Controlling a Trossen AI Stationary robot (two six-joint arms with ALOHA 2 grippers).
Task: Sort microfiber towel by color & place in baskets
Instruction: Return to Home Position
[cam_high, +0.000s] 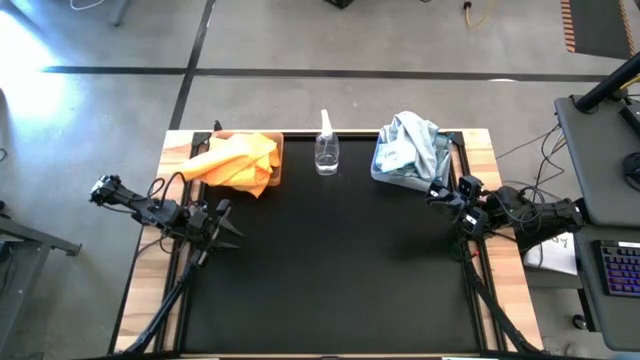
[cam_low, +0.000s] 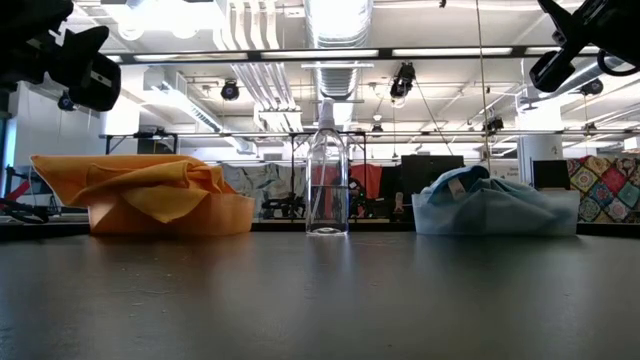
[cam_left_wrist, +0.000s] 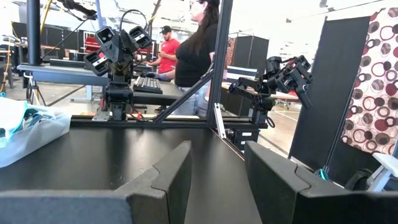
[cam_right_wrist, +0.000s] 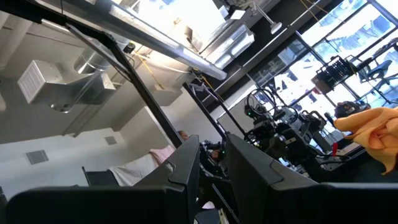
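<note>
The bright orange microfiber towels (cam_high: 240, 160) lie heaped in the tan brown rectangular basket (cam_low: 205, 216) at the table's (cam_high: 330, 280) 11 o'clock, and the pale blue microfiber towels (cam_high: 410, 145) fill the translucent grey-blue plastic basket (cam_low: 562, 216) at 1 o'clock, with a clear spray bottle (cam_high: 327, 152) upright between them at 12 o'clock. The left claw (cam_left_wrist: 217, 149) hangs at the 9 o'clock edge, fingers wide and holding nothing. The right claw (cam_right_wrist: 212, 146) hangs at 3 o'clock beside the grey-blue basket, fingers narrowly apart and also holding nothing.
</note>
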